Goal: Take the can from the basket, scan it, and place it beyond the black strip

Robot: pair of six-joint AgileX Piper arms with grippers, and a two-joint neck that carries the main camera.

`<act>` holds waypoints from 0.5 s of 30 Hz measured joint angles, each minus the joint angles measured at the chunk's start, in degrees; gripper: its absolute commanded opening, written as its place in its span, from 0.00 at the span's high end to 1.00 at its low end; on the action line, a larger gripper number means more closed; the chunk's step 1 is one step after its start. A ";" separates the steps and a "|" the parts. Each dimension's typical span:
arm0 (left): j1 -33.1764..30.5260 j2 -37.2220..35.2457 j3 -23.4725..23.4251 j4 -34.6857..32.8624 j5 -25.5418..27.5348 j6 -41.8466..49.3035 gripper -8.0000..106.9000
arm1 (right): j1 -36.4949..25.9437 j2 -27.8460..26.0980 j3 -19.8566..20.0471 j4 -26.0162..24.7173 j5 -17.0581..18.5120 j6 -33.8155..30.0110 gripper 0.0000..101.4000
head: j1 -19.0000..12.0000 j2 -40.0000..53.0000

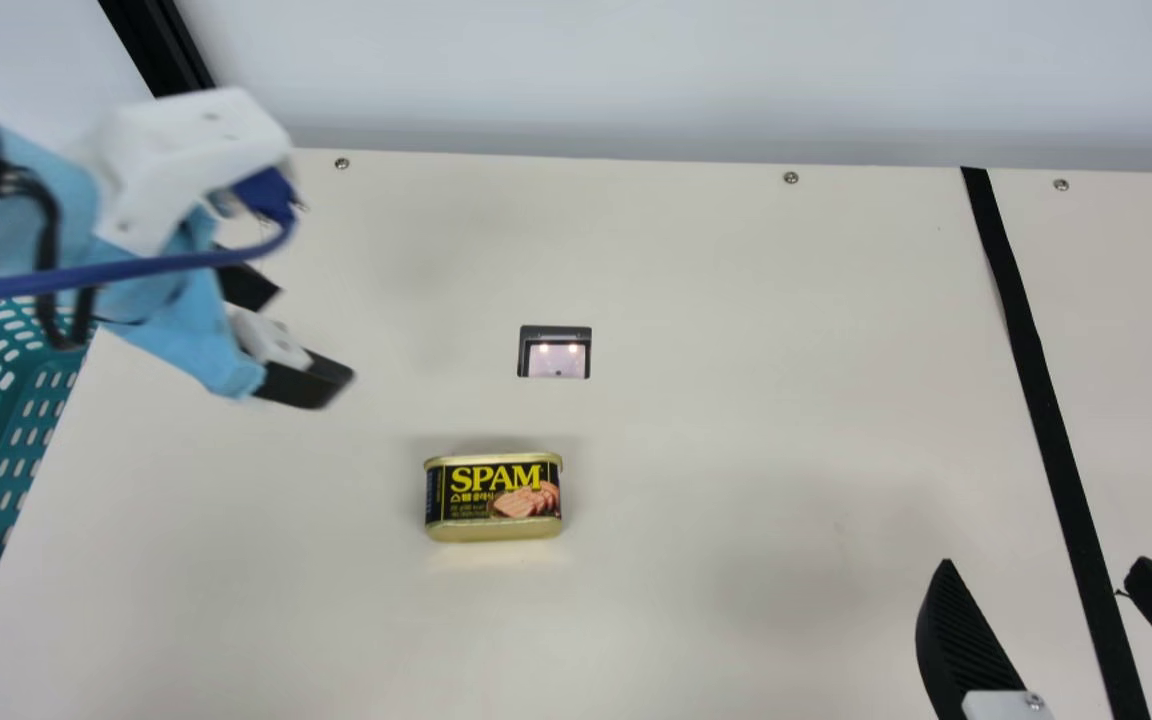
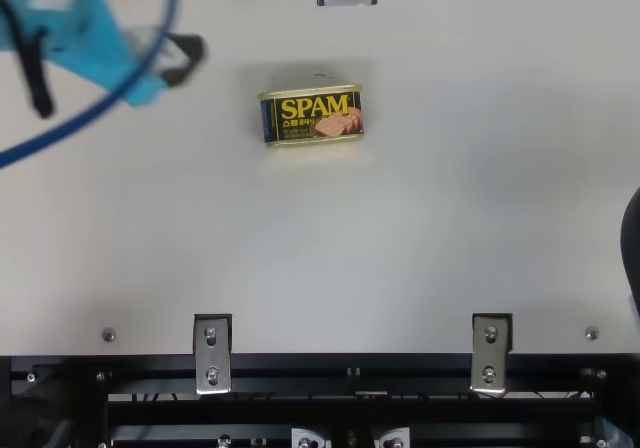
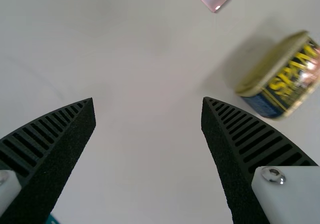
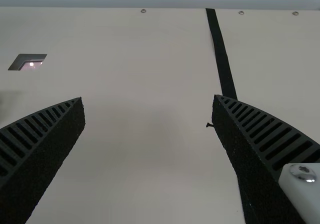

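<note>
The can [image 1: 493, 498] stands on the table with its label toward the near edge, nearer than the scanner window [image 1: 555, 354]. My left gripper [image 1: 288, 335] is open above the table, left of the can and apart from it; in the top view part of that gripper [image 2: 185, 58] shows at the upper left. Its own wrist view has the left gripper [image 3: 148, 100] with nothing between its fingers and the can [image 3: 282, 79] off to one side. At the lower right, my right gripper [image 1: 1036, 570] is open and empty, also in its wrist view [image 4: 148, 98]. The black strip [image 1: 1046, 430] runs beneath it.
A teal basket [image 1: 11, 480] stands at the table's left edge, below the left arm and its blue cable. Screws [image 1: 791, 178] line the far edge of the table. Metal brackets [image 2: 212, 353] are fixed at the near edge, by a black rail [image 2: 350, 368].
</note>
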 measured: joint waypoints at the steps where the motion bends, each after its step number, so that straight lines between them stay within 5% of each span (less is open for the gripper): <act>1: 1.26 -0.83 0.82 0.43 -1.25 -1.13 0.15 | 0.00 0.00 0.00 0.00 0.00 0.00 0.00 | 0.00 0.00; 15: 9.94 -10.63 15.19 6.66 -24.48 -18.10 0.15 | 0.00 0.00 0.00 0.00 0.00 0.00 0.00 | 0.00 0.00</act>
